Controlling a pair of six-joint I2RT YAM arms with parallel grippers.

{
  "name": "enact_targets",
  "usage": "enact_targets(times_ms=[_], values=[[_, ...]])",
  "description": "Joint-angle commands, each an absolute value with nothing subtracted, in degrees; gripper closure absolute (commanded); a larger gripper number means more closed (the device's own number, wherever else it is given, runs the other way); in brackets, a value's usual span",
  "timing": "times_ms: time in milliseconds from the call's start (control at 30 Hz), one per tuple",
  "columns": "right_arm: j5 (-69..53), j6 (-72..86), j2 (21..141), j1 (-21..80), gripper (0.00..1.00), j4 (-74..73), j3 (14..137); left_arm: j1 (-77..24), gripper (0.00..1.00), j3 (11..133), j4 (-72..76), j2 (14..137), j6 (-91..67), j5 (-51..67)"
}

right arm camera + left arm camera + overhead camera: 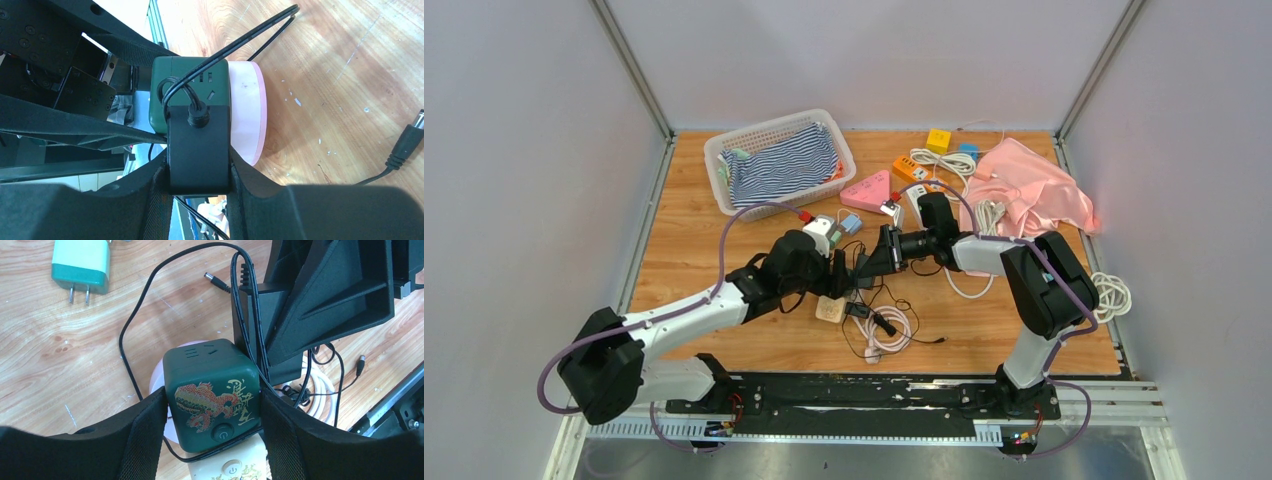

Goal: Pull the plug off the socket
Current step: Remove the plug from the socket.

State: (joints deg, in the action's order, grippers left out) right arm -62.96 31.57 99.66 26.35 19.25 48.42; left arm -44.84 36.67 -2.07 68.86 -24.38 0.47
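Note:
The socket (210,385) is a dark green cube with a dragon print and a round button, held in the air with a pale pink round disc (245,115) beneath it. My left gripper (212,395) has a finger pressed on each side of the cube. The plug (199,150) is a black power adapter with a thin black cord, lying against the cube's slotted face; its pins are hidden. My right gripper (199,175) is shut on the adapter's two sides. In the top view both grippers, left (836,268) and right (871,262), meet at mid-table, covering cube and plug.
A cream cube socket (232,465) lies just below the green one. A teal charger (82,265) and loose barrel connectors (215,282) lie nearby. A white cable coil (884,335) sits in front. A basket (724,150) of striped cloth, a pink cloth (1034,190) and more adapters fill the back.

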Motion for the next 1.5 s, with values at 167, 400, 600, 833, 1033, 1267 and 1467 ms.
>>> enact_targets(times_ms=[167, 400, 600, 833, 1033, 1267, 1467], values=[[-62.3, 29.0, 98.8, 27.6, 0.94, 19.3, 50.3, -45.7, 0.53, 36.9, -3.2, 72.6, -24.0, 3.6], [-62.8, 28.3, 98.5, 27.6, 0.82, 18.5, 50.8, -45.7, 0.96, 35.2, -3.3, 69.6, -24.6, 0.2], [-63.6, 28.5, 98.5, 27.5, 0.72, 18.9, 50.8, -45.7, 1.0, 32.1, -0.7, 65.0, -25.8, -2.4], [-56.9, 24.4, 95.3, 29.1, 0.92, 14.0, 50.5, -45.6, 1.0, 31.4, -0.5, 64.3, -26.7, -5.1], [-57.0, 21.0, 93.2, 32.1, 1.0, 10.8, 52.1, -45.6, 1.0, 31.6, -0.4, 64.6, -25.9, -4.8], [-72.7, 28.6, 102.1, 27.2, 1.0, 22.7, 50.6, -44.8, 1.0, 30.2, -0.3, 62.4, -26.1, -3.6], [-70.1, 27.3, 103.7, 25.9, 1.0, 18.6, 51.4, -44.1, 1.0, 30.0, -0.3, 61.9, -26.1, -3.1]])
